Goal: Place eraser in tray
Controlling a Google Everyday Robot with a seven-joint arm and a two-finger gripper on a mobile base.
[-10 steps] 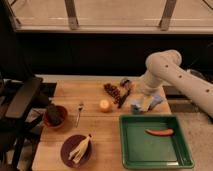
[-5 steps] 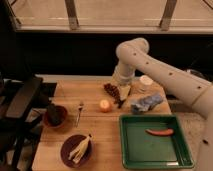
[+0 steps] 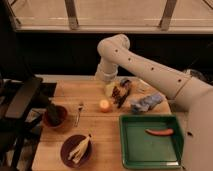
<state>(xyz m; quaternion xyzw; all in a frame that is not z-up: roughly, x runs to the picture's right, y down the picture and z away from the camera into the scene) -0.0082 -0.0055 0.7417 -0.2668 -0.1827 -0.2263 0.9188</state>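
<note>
Tray (image 3: 145, 151) holds red sausage (image 3: 159, 132); jaws beyond it.

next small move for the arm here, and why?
Probably carry the open gripper on to the left, well above the table. The gripper hangs well above the clutter at the back of the table, just behind the round orange thing. The eraser lies on the table there, not in the green tray, which holds only a red sausage-shaped item.

Matt wooden table (image 3: 100, 129) under the gripper (image 3: 119, 93), bearing a smooth plastic tray (image 3: 145, 150).
</note>
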